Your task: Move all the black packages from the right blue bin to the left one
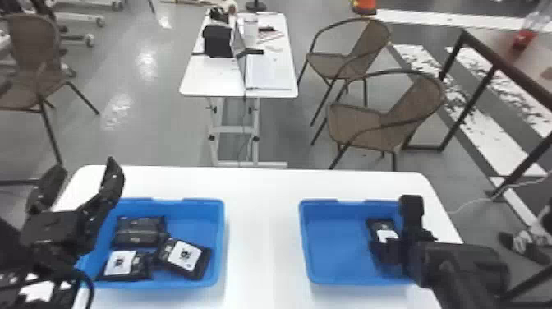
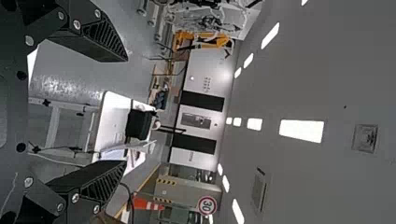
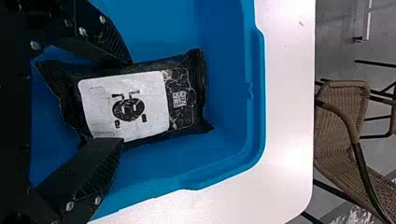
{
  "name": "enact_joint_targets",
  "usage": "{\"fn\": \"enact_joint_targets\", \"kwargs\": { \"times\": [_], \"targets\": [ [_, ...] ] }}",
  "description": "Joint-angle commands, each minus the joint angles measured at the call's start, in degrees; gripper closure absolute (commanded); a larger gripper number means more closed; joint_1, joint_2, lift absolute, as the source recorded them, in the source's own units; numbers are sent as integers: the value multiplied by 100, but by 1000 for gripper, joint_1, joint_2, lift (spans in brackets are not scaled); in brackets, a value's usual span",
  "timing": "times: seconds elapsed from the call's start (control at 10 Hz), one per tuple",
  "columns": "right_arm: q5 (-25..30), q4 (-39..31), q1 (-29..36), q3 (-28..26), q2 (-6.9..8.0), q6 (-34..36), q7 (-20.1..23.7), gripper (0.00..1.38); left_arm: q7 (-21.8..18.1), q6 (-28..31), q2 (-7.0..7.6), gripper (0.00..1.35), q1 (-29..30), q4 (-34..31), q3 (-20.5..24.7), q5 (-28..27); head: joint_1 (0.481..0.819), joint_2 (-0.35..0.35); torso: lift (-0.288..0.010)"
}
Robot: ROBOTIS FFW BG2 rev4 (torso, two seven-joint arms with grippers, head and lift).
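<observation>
Black package between right gripper fingers.

The robot's left arm is black, with a looping dark cable and white patches. Its left gripper has wedge-tipped black fingers, finely ribbed inside (rather comb-like), and round silver screws. The right arm has a rounded black housing.

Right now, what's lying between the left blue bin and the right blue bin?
Nothing lies there: in the head view, the stretch from the left blue bin to the right blue bin is bare white tabletop.
</observation>
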Motion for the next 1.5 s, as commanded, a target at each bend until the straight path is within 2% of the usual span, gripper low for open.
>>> {"fn": "enact_joint_targets", "kwargs": {
  "times": [0.0,0.1,0.3,0.5,0.8,0.9,1.1,1.3,1.4],
  "targets": [
    [-65,26,2,26,-18,-194,-60,1041,0,-100,-15,268,75,6,71,11,695,-104,0],
    [-38,-246,90,140,52,-343,-306,1127,0,-171,-15,268,154,-3,115,2,695,-102,0],
    [-285,-334,152,166,61,-765,-289,1168,0,-188,-15,268,172,6,141,-33,695,-86,0],
    [-425,-633,407,166,61,-994,-289,1168,0,-258,-15,268,172,15,150,-15,695,-74,0],
    [-715,-1046,776,263,166,-1266,-289,1168,0,-329,-15,268,181,41,159,20,695,-56,0],
    [-961,-1424,1057,351,166,-1415,-262,1168,0,-346,-15,268,172,41,150,29,695,-50,0],
    [-1067,-2532,1646,676,184,-1512,-245,1168,26,-408,-15,268,172,24,141,46,695,-19,0],
    [-1076,-3569,2138,887,166,-1503,-86,1168,149,-478,-15,268,190,15,106,64,695,20,0],
    [-1084,-3903,2217,992,140,-1494,160,1167,176,-338,-15,268,190,-3,71,125,695,47,0]
  ]
}}
